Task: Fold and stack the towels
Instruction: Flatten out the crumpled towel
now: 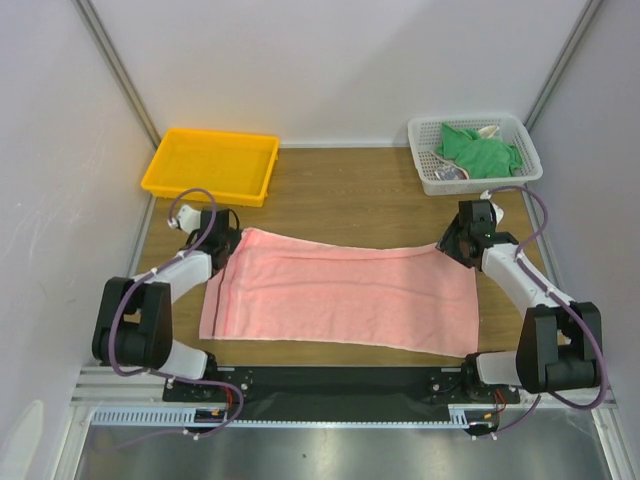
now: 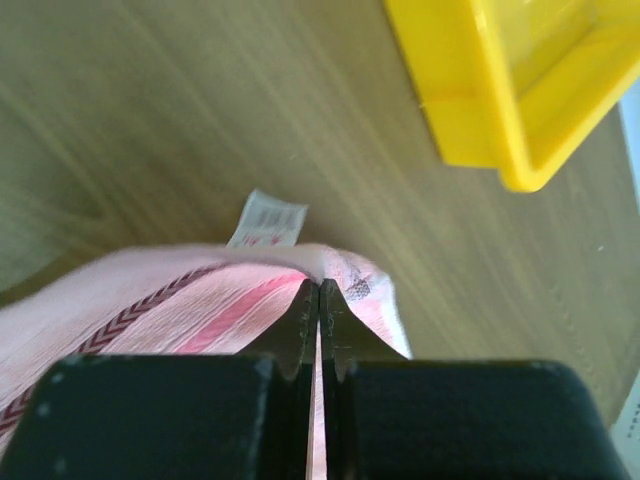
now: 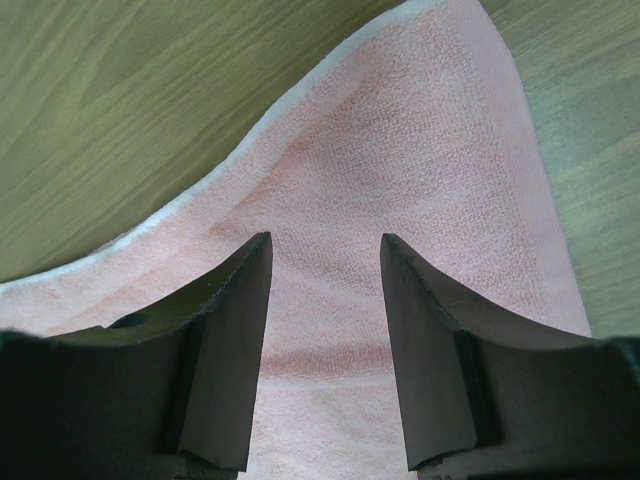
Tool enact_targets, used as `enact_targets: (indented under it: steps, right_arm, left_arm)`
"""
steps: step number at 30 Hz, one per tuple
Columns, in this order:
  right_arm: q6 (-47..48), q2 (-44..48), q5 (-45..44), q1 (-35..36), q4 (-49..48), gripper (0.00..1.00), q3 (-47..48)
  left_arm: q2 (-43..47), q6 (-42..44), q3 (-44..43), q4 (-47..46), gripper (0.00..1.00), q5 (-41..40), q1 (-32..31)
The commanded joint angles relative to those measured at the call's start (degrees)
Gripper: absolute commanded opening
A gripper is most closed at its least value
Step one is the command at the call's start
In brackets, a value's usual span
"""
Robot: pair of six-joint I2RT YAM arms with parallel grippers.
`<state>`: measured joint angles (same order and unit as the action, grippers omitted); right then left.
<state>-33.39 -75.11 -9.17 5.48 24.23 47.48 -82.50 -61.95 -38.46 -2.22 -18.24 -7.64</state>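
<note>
A salmon-pink towel (image 1: 340, 292) lies spread flat across the middle of the wooden table. My left gripper (image 1: 226, 243) is at its far left corner, and the left wrist view shows the jaws shut on the pink towel (image 2: 200, 305) beside its white label (image 2: 268, 219). My right gripper (image 1: 452, 243) is over the far right corner; in the right wrist view it (image 3: 325, 240) stands open above the pink towel (image 3: 420, 150), nothing between its fingers. A green towel (image 1: 478, 150) lies crumpled in the white mesh basket (image 1: 523, 132), with a pale patterned cloth (image 1: 487, 130) peeking out behind it.
A yellow plastic tray (image 1: 212, 163) sits at the back left, and its corner (image 2: 500, 90) shows close to the left gripper. The basket is at the back right. White walls close in the table on three sides.
</note>
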Motion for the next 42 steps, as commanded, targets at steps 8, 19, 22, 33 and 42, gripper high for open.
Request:
enact_targets:
  steps: [8,19,22,33,42]
  right_arm:
    - [3.41,-6.71,0.9,-0.2,-7.96,0.52,3.58]
    - [6.84,-13.39,1.88,-0.2,-12.36,0.51,6.65]
    - [7.63,-15.5,0.73,-0.2,-12.71,0.51,7.71]
    - [6.93,-18.84,-5.86,-1.51,-11.31,0.51,10.0]
    - [6.14,-21.56,-4.45,-3.63,-13.94,0.42,8.86]
  left_arm:
    - [-7.23,-2.46,-6.11,-3.32,0.0,-2.33,3.94]
    - [-11.46,-5.02,-8.56,-4.37,0.06,-2.15,5.79]
    - [-11.02,-3.0,-9.53,-3.76,0.38,-2.59,5.79]
    - [4.43,20.61,-9.62,-1.14,0.86,-3.82,3.69]
    - [10.86,22.23,-2.16,1.78,0.9,0.57,-0.09]
